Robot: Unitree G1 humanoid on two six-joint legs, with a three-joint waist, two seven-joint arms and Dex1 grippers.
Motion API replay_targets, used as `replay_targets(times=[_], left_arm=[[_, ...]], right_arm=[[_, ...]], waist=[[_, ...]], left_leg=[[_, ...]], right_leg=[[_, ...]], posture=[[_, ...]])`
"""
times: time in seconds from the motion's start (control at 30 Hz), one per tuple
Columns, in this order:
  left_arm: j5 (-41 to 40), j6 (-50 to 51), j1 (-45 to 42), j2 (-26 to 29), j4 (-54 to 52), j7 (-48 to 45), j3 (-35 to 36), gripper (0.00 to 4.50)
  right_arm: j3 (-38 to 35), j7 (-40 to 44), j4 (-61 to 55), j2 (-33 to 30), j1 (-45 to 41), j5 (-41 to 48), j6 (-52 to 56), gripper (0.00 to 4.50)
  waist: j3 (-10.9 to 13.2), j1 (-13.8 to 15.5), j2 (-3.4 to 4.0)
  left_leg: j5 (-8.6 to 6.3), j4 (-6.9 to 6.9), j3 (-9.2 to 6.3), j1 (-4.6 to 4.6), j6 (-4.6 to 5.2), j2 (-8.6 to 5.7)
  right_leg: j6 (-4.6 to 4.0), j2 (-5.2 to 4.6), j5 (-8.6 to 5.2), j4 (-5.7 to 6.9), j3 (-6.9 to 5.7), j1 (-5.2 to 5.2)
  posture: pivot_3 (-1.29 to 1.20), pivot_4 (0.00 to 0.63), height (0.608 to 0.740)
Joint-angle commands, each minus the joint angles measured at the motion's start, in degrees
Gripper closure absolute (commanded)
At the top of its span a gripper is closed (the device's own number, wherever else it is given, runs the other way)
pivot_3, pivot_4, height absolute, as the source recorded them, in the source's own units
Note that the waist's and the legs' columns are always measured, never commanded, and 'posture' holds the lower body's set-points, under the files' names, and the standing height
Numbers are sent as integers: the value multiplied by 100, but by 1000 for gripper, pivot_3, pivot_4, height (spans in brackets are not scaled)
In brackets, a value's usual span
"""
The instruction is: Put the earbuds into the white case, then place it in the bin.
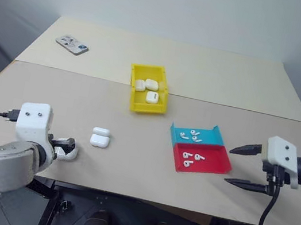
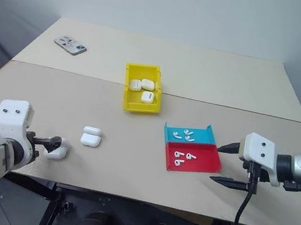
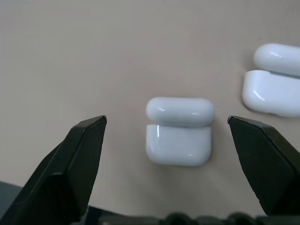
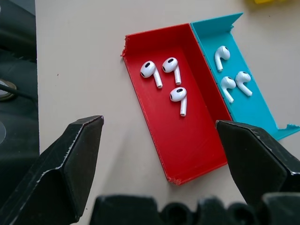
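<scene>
Left wrist view: left hand [image 3: 166, 140] spread astride white case [image 3: 178, 132].

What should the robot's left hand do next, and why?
Probably move down and close on the white case. The left gripper is open with the case lying between its fingers, not yet touched. The right gripper hangs open beside the red tray.

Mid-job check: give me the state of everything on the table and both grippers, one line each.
Left gripper: open, fingers either side of a white case, not touching.
White case: lid open, lying on the table.
Second case: lid open, untouched.
Right gripper: open, empty, beside the red tray.
Red tray: three earbuds inside.
Blue tray: three earbuds inside.
Yellow bin: holds three cases.
</scene>
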Motion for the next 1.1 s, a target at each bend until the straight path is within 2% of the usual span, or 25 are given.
replay_targets(times=[0.03,0.17,0.4,0.67,0.73,0.8,1.1], left_arm=[[-6,602,-465,-370,300,-17,-143,0],[-6,1023,-801,-717,462,182,-294,0],[-6,1041,-722,-1267,428,830,-296,0],[-6,1178,-687,-1527,506,1050,-307,0],[-6,1131,-659,-1794,541,1069,-264,0],[-6,1220,-750,-1749,554,1181,-344,0],[-6,1358,-1076,-2208,705,1628,-530,0]], right_arm=[[-347,-70,-253,-113,82,115,122,66],[-450,-111,-340,-105,217,87,165,66],[-501,-153,-369,-107,297,83,191,66],[-445,-220,-373,-109,324,25,179,66],[-458,-227,-388,-121,353,22,189,66],[-478,-249,-402,-123,389,1,162,66],[-504,-316,-436,-134,500,-41,151,66]], waist=[[0,4,0],[0,-1,-3],[1,5,-5],[0,5,-6],[-1,7,-4],[0,7,-8],[-1,7,-11]], left_leg=[[0,-1,1,1,0,0],[0,-4,-1,1,0,0],[0,-5,-2,2,-1,0],[0,-5,-3,2,-1,0],[0,-5,-3,2,-1,0],[1,-5,-2,3,-1,0],[1,-5,-5,2,-1,-1]], right_leg=[[0,-1,0,0,1,0],[0,1,0,0,1,-1],[-1,-1,0,0,2,0],[-1,0,0,-2,2,0],[-1,-1,1,-2,2,0],[-1,-1,0,-1,2,1],[-1,-1,1,-2,2,1]], posture=[[0,150,740],[0,150,740],[0,150,740],[0,150,740],[0,150,740],[0,150,740],[0,150,740]])
